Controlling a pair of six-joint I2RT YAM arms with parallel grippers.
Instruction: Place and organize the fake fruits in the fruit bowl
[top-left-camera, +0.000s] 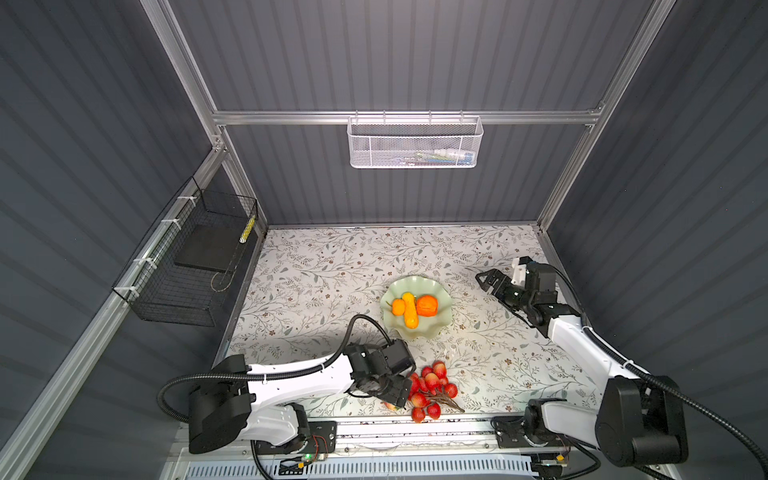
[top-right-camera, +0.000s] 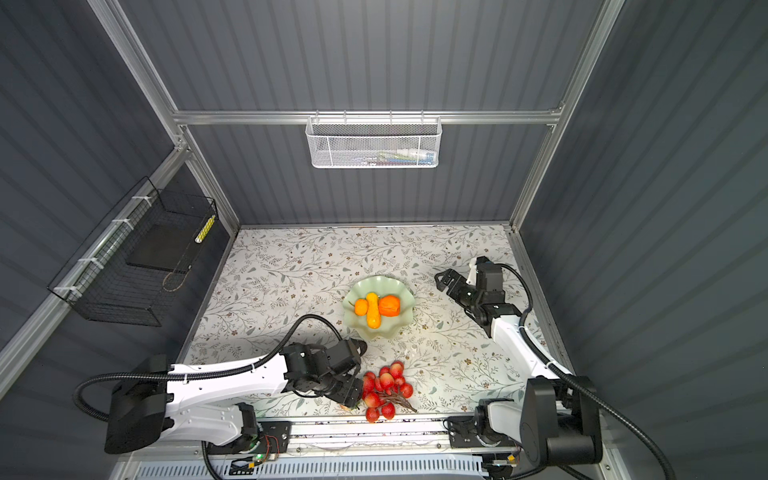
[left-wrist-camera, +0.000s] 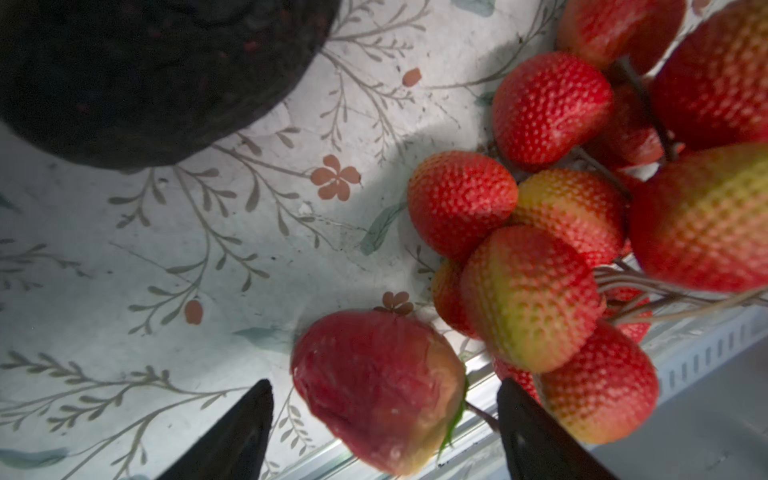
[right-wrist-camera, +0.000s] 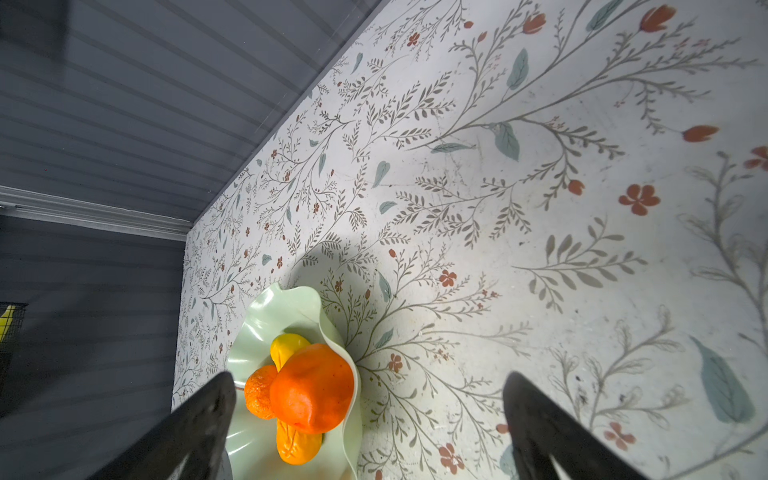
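Observation:
The pale green fruit bowl (top-left-camera: 441, 291) (top-right-camera: 400, 287) (right-wrist-camera: 266, 316) stands mid-table. It holds a large orange fruit (top-left-camera: 427, 305), a smaller orange one (top-left-camera: 398, 306) and a yellow-orange elongated one (top-left-camera: 409, 311). Near the front edge lies the twiggy red-berry bunch (top-left-camera: 430, 388) (top-right-camera: 384, 386) (left-wrist-camera: 540, 249). Just left of it my left gripper (top-left-camera: 399, 397) (left-wrist-camera: 384, 382) is open, its jaws straddling the red strawberry (left-wrist-camera: 378, 390) with a gap on either side. A black oval fruit (left-wrist-camera: 145, 75) lies close by. My right gripper (top-left-camera: 484, 282) (right-wrist-camera: 370, 374) hangs open and empty to the right of the bowl.
A white mesh basket (top-left-camera: 415, 143) hangs on the back wall and a black wire basket (top-left-camera: 187, 266) on the left wall. A metal rail (top-left-camera: 415, 428) runs along the front edge, right beside the strawberry and the bunch. Grey walls close in three sides.

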